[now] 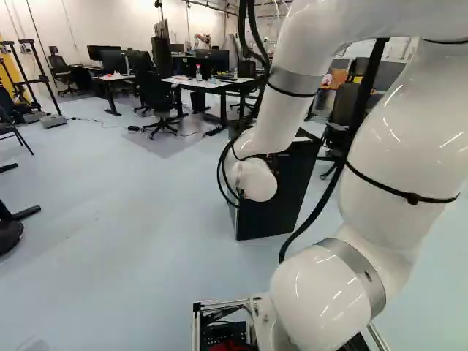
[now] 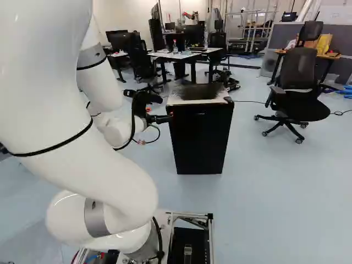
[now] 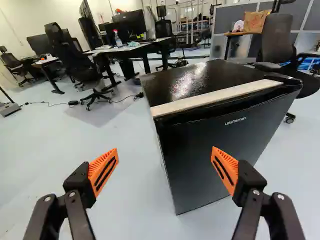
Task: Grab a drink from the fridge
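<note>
I'm facing 1 fridge (image 3: 210,165), a boxy black cabinet that is standing on the smooth, pale floor (image 2: 275,192). Its top is shining with glare, a pale, flat strip (image 3: 215,98) is running along the front edge of that top, and its plain dark door is sitting closed. My arm (image 1: 402,131) is curving towards the fridge, its glossy white, rounded casing wearing thin black straps.

The pincer (image 2: 168,117) is hanging near the fridge's upper front corner, and its 2 fingers are standing wide apart, gripping nothing. Their orange pads (image 3: 103,172) are showing fine ridges and dark slots. The fridge is lying ahead of them, with 1 fingertip overlapping the door in my wrist view; I'm not managing to tell how near they are to it.

Small, pale lettering (image 3: 236,121) is running across the upper part of the fridge door. Beyond the fridge, a bottle (image 3: 117,38) with a red top is standing on a white surface (image 3: 132,46). Beside the fridge, at the right of the right base view, a black chair (image 2: 300,69) is resting on castors.
</note>
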{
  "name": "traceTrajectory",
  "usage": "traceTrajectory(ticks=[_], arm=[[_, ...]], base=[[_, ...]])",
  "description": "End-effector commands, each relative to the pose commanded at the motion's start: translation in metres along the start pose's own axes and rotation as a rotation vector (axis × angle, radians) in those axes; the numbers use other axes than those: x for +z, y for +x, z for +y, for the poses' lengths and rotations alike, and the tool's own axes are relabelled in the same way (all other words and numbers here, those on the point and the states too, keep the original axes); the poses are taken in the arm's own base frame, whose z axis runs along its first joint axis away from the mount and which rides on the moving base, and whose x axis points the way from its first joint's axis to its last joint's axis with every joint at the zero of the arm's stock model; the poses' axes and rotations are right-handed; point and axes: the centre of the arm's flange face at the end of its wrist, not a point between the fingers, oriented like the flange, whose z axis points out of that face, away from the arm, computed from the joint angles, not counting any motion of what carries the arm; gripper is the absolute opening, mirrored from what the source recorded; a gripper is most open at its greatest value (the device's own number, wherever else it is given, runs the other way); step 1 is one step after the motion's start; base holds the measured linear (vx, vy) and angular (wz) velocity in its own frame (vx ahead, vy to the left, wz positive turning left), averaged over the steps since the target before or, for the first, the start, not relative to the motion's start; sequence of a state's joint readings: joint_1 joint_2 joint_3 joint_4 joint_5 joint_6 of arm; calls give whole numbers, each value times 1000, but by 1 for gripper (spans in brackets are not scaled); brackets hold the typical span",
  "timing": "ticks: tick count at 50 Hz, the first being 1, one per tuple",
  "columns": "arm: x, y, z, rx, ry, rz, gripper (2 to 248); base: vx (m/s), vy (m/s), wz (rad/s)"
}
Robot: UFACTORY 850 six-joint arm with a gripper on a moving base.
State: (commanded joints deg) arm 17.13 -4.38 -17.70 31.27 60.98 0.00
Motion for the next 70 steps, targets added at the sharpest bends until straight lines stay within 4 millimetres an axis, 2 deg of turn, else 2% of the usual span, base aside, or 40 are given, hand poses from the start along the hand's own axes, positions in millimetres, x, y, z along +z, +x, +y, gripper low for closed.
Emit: traceTrajectory(ticks=[40,70], arm=[[28,-30,-39,18,-143,77,247],[65,-60,-75,22,-242,104,247]], base=[[0,0,0],[0,0,0]])
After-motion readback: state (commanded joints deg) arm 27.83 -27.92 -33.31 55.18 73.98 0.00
